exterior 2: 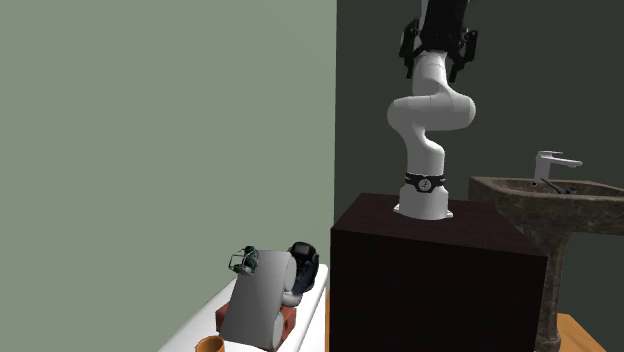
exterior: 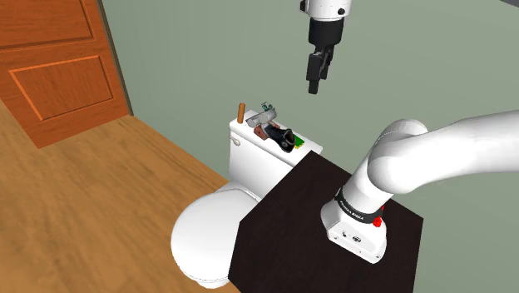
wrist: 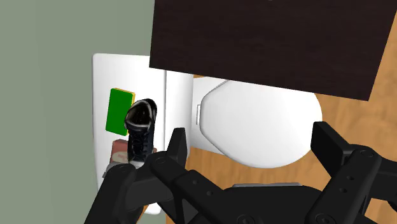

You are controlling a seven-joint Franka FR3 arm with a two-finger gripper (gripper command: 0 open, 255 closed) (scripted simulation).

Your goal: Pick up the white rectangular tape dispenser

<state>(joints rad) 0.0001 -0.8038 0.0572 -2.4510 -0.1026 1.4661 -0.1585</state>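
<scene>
Black fingers of the gripper stand spread wide with nothing between them. Past them, the wrist view looks down on a white toilet lid.

In the shoulder view the gripper hangs high in front of the grey-green wall. It is well above the toilet tank and touches nothing.

The tape dispenser, a pale grey-white rectangular slab, stands tilted on top of the tank, towards the second exterior view's lower left. A reddish block sits just beside its base. Behind it lies a black shoe, and near the shoe is a small greenish metal item, too small to name.

From the wrist view the shoe lies lengthwise along the tank top, just beside a flat green block that is nearer the wall. In the shoulder view a brown cylinder stands upright at the tank's far end. The shoe and the green block lie at the end nearest the stand.

The stand is a dark brown box set against the toilet, and the white arm rises from its top. A wooden door and a wood floor take up the shoulder view's left. A stone-coloured sink with a pale faucet stands at the second exterior view's right, beside the stand.
</scene>
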